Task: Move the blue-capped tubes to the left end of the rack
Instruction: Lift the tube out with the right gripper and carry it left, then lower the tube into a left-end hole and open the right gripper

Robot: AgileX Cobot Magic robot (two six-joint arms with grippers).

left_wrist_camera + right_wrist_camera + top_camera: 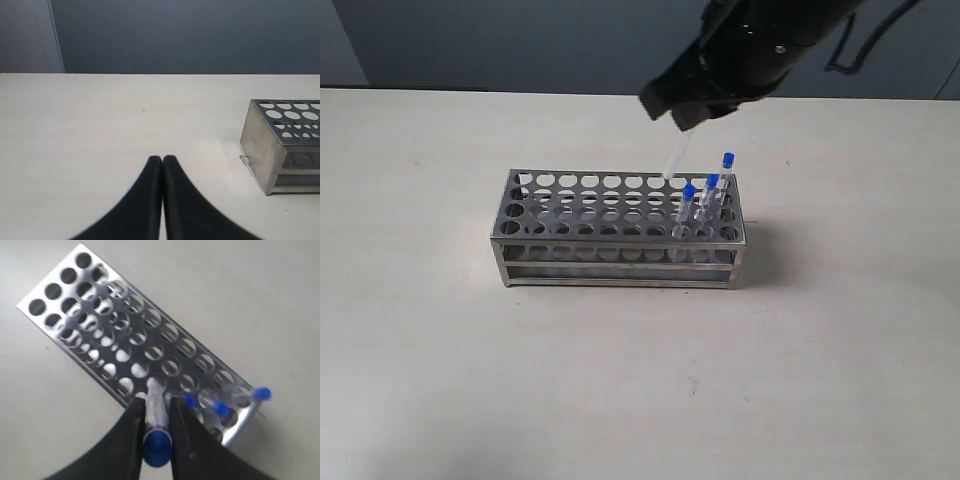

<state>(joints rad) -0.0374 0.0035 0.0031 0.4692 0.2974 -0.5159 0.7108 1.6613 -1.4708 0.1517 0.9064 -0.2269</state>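
Note:
The silver rack (570,225) stands mid-table; three blue-capped tubes (690,208) stand in holes at its right end. My right gripper (685,115) hovers above the rack's right part, shut on a fourth blue-capped tube (676,157) that hangs clear of the top plate, tilted. In the right wrist view this tube (156,415) sits between the black fingers (132,425), cap toward the camera, with the rack (75,315) below and the other caps (220,409) beside it. My left gripper (162,160) is shut on nothing, over bare table beside the rack's end (260,150).
The pale table (440,380) stretches around the rack on all sides. A dark wall (470,40) runs behind its far edge. The right arm's black body (780,40) reaches in from the upper right.

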